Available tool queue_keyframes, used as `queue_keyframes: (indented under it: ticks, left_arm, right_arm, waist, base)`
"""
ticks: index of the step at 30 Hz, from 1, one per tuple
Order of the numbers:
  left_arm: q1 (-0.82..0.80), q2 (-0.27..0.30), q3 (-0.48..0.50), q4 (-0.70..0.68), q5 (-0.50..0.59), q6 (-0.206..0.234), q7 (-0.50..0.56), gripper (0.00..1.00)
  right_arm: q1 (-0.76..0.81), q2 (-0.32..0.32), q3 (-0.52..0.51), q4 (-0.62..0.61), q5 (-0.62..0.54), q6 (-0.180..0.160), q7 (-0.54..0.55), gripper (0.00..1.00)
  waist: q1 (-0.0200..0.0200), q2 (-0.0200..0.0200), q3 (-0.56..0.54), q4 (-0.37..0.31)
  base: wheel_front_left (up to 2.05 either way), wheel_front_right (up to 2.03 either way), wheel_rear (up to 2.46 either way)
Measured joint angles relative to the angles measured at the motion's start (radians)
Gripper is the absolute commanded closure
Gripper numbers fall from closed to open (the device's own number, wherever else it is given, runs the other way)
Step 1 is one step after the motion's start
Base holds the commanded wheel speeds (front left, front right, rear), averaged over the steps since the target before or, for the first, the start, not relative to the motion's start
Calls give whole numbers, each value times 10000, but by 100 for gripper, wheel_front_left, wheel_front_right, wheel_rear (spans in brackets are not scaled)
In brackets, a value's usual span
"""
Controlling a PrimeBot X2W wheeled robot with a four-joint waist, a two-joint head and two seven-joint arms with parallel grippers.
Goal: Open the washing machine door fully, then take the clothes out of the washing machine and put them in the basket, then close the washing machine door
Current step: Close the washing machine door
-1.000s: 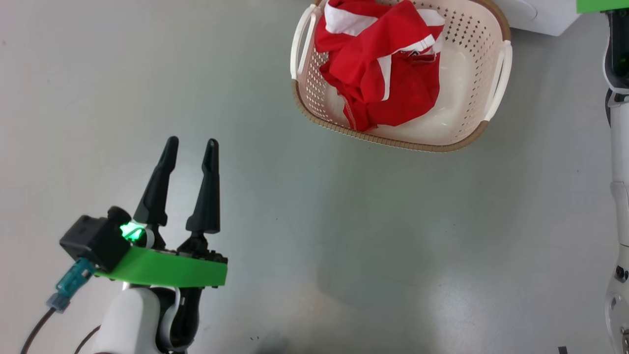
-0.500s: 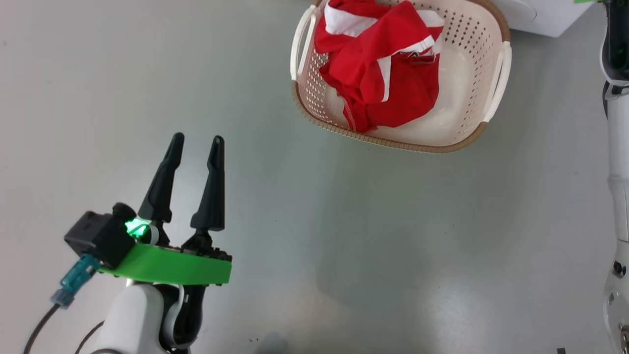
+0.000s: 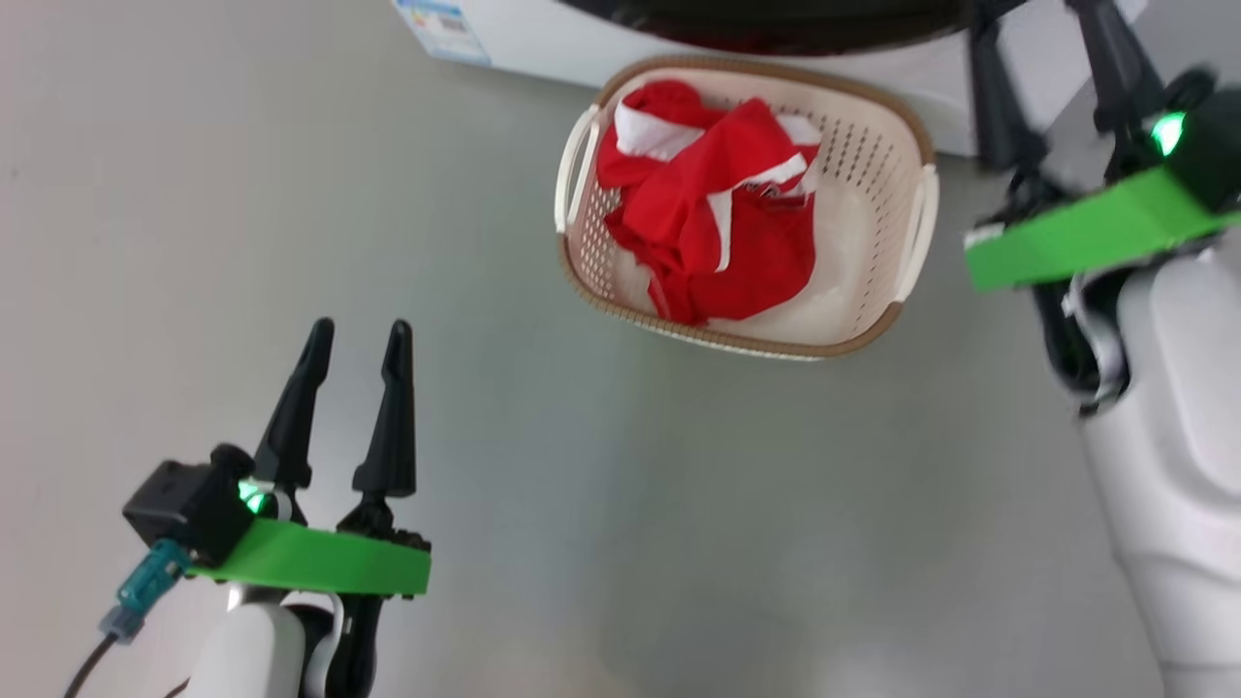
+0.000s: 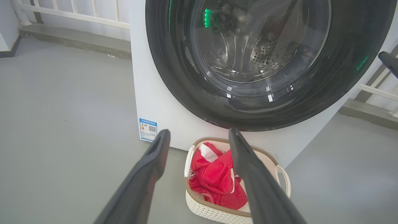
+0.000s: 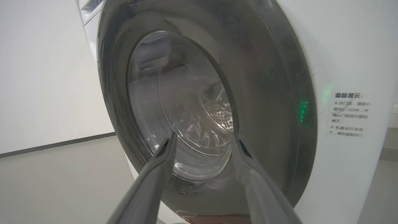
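The washing machine (image 4: 155, 93) stands ahead, and the washing machine door (image 4: 264, 102) lies flat against its front, black rim around clear glass. On the floor before it sits the cream basket (image 3: 902, 242) with the red and white clothes (image 3: 708, 213) heaped inside. My left gripper (image 3: 359, 334) hovers open and empty over the floor, left of the basket. My right gripper (image 3: 1042, 58) is raised at the upper right, open, its fingers pointing at the door (image 5: 264, 93) with nothing between them (image 5: 204, 137). Through the left wrist view I see the basket (image 4: 199, 199) and clothes (image 4: 214, 177) past my own fingers (image 4: 199, 133).
A small blue label (image 4: 148, 129) sits on the machine's lower left corner. A printed sticker (image 5: 348, 115) is on its front right of the door. A white railing (image 4: 77, 12) runs behind the machine. Grey floor spreads left of the basket.
The head camera has tilted up, bringing the machine's base into view. My right gripper has come into view at the upper right and has opened. The left gripper stays open.
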Motion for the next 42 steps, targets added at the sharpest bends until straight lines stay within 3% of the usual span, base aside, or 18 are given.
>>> queue_keyframes:
  ticks: [11, 25, 42]
  left_arm:
    - [880, 52, 201, 54, 545, 0, 0, 0]
    - [2025, 554, 456, 73, 617, -58, 0, 0]
    - [2955, 803, 761, -98, 884, -58, 0, 0]
  right_arm:
    - [2266, 65, -222, -336, 159, 0, 0, 0]
    - [5677, 464, -884, -871, 391, 0, 13, 0]
    - [7946, 905, -1935, -1273, 382, 0, 15, 0]
  waist:
    - [0, 0, -1137, -503]
    - [0, -1, -2714, -1163]
    - [0, 0, -3612, -2069]
  base:
    - [0, 0, 0]
    - [0, 0, 0]
    - [0, 0, 0]
